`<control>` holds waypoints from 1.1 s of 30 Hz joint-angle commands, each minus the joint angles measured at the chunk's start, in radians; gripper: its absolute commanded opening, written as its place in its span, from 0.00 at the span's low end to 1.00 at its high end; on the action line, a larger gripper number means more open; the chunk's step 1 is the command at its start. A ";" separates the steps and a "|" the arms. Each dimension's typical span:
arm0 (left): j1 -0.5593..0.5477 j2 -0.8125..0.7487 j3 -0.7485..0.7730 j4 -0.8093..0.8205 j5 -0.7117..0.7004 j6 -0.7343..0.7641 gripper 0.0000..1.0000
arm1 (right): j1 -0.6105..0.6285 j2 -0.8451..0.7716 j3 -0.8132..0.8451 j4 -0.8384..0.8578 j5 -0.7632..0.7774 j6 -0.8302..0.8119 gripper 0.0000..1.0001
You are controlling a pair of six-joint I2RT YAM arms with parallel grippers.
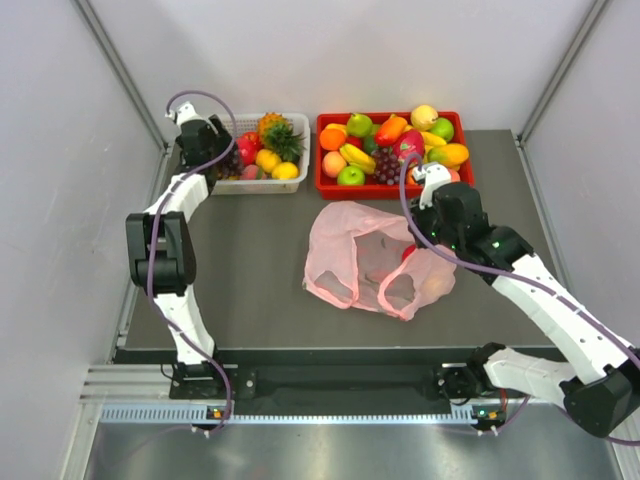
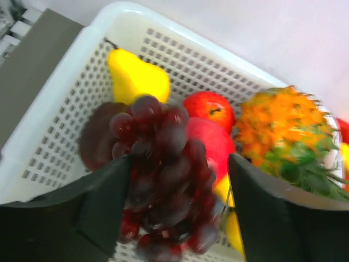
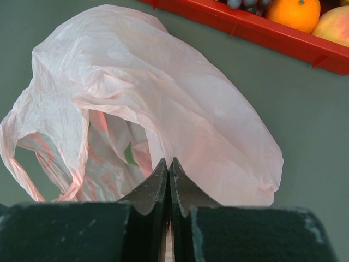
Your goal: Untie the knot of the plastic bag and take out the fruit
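Observation:
The pink plastic bag (image 1: 360, 255) lies crumpled on the dark table, its mouth open and both handle loops loose; no knot shows. My right gripper (image 1: 420, 245) is shut and empty above the bag (image 3: 163, 93) at its right side, the fingertips (image 3: 169, 164) pressed together. A reddish fruit (image 1: 408, 253) shows through the plastic, and a green bit (image 3: 130, 154) shows inside. My left gripper (image 1: 222, 160) is over the white basket (image 1: 262, 188), open. A dark purple grape bunch (image 2: 163, 169) hangs between its fingers (image 2: 177, 185), against the left one, with a gap to the right.
The basket (image 2: 65, 109) holds a yellow pear (image 2: 136, 76), a red apple (image 2: 210, 109) and a pineapple (image 2: 278, 131). A red tray (image 1: 395, 190) full of several fruits stands at the back right, its edge in the right wrist view (image 3: 262, 33).

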 commanded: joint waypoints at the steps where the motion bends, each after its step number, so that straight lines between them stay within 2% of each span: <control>1: 0.029 -0.006 0.035 0.076 -0.014 -0.049 0.83 | -0.011 0.005 0.025 0.047 0.010 -0.010 0.00; 2: 0.029 -0.017 0.021 0.091 -0.010 -0.047 0.86 | -0.011 0.005 0.026 0.048 0.010 -0.009 0.00; 3: 0.028 -0.030 -0.019 0.111 -0.002 -0.052 0.99 | -0.011 0.007 0.026 0.048 0.007 -0.007 0.00; 7: 0.025 -0.150 -0.102 0.171 0.065 -0.075 0.99 | -0.011 -0.001 0.025 0.047 0.007 -0.007 0.00; 10: 0.004 -0.243 -0.140 0.122 0.098 -0.109 0.99 | -0.013 -0.019 0.022 0.045 0.014 -0.004 0.00; 12: -0.015 -0.335 -0.227 0.137 0.162 -0.151 0.99 | -0.013 -0.035 0.018 0.041 0.025 0.002 0.00; 17: -0.182 -0.526 -0.468 0.194 0.202 -0.185 0.99 | -0.011 -0.059 0.026 0.025 0.017 0.010 0.00; 22: -0.371 -0.713 -0.623 0.229 0.317 -0.265 0.95 | -0.013 -0.085 0.041 0.007 0.010 0.005 0.00; 26: -0.541 -0.848 -0.734 0.246 0.401 -0.256 0.94 | -0.013 -0.098 0.046 -0.014 0.010 -0.004 0.00; 27: -0.605 -0.856 -0.743 0.240 0.418 -0.247 0.94 | -0.011 -0.099 0.046 -0.017 0.007 -0.004 0.00; 30: -0.705 -0.877 -0.774 0.228 0.515 -0.235 0.91 | -0.013 -0.102 0.045 -0.031 -0.006 -0.004 0.00; 32: -0.765 -0.877 -0.806 0.243 0.530 -0.233 0.87 | -0.011 -0.110 0.040 -0.030 -0.016 -0.004 0.00; 33: -0.830 -0.871 -0.814 0.249 0.526 -0.218 0.85 | -0.011 -0.113 0.037 -0.030 -0.021 -0.003 0.00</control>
